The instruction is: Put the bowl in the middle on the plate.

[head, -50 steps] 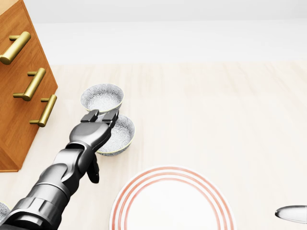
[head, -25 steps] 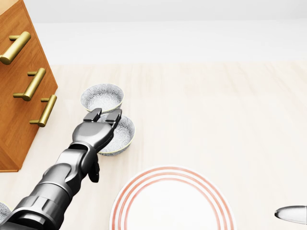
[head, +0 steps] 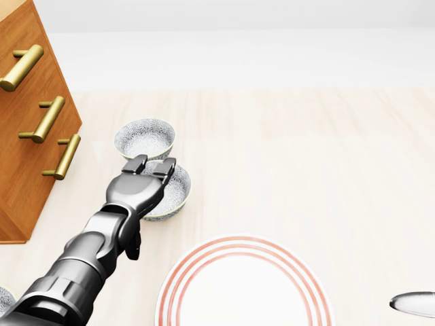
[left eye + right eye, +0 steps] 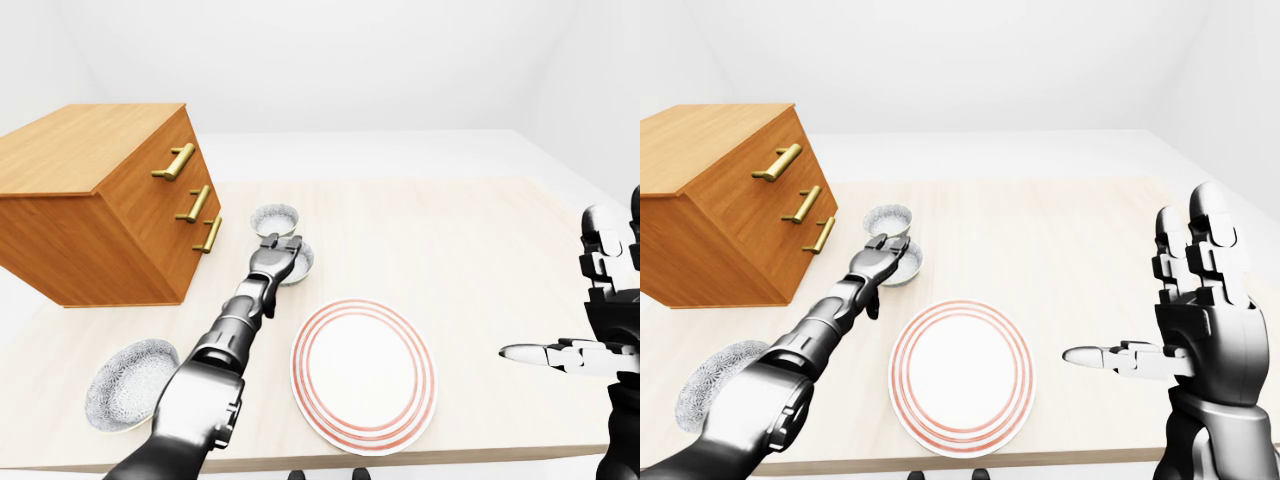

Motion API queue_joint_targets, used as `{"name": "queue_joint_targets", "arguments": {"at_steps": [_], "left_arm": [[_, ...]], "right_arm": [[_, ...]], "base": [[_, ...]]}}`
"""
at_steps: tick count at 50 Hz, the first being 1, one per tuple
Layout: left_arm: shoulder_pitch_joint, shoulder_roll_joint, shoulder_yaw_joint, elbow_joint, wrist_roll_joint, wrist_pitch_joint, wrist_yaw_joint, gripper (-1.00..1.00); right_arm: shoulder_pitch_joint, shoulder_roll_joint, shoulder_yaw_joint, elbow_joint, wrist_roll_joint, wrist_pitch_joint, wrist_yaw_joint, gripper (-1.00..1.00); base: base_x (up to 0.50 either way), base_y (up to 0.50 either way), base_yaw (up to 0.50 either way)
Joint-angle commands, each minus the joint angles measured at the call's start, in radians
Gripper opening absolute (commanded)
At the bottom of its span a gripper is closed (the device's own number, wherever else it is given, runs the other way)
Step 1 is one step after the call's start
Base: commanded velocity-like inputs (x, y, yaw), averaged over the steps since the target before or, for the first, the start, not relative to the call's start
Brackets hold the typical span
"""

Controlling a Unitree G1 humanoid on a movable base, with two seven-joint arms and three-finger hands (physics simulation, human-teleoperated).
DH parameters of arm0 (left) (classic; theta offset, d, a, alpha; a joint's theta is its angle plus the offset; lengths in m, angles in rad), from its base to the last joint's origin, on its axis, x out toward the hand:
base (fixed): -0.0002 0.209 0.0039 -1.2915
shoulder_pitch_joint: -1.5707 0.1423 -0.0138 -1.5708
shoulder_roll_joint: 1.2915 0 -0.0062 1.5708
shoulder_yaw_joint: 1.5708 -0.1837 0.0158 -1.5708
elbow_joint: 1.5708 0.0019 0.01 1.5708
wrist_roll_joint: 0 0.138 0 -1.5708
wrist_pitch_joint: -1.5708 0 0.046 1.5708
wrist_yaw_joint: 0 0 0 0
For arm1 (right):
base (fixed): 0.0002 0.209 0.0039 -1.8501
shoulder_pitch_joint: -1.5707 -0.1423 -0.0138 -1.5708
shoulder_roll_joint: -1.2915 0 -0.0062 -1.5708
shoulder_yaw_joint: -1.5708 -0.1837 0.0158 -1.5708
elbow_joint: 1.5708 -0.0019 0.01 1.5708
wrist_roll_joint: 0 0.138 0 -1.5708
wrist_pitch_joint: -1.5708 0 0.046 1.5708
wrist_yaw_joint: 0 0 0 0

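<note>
We see, at the left of the left-eye view, a wooden drawer chest (image 4: 100, 215) with three brass handles (image 4: 193, 203) on the pale table (image 4: 470, 240), and a speckled bowl (image 4: 128, 385) at lower left.

On the pale table (image 4: 470, 230) the red-ringed plate (image 4: 364, 369) lies near the bottom edge. The middle bowl (image 4: 303, 265) sits up and left of it, a second bowl (image 4: 273, 217) just beyond that, and a third bowl (image 4: 128, 385) well to the plate's left. The left hand (image 4: 272, 262) stretches past the plate's left side with its fingers (image 4: 280, 246) over the middle bowl's left rim, while the right hand (image 4: 605, 320) hangs off to the plate's right, spread wide. A wooden chest of drawers (image 4: 100, 215) stands further up and left of the plate.
</note>
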Motion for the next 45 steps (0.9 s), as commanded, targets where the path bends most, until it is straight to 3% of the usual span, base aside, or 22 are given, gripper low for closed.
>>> {"name": "queue_joint_targets", "arguments": {"at_steps": [1,45], "left_arm": [[-0.006,-0.008,-0.003,0.018,0.014,0.000,0.009,1.00],[-0.015,-0.023,-0.002,0.056,0.003,0.000,-0.023,1.00]], "right_arm": [[0.002,0.001,-0.001,-0.004,0.001,0.000,0.001,1.00],[0.009,0.011,-0.003,-0.023,0.000,0.000,0.008,1.00]], "base": [[0.00,0.00,0.00],[0.00,0.00,0.00]]}}
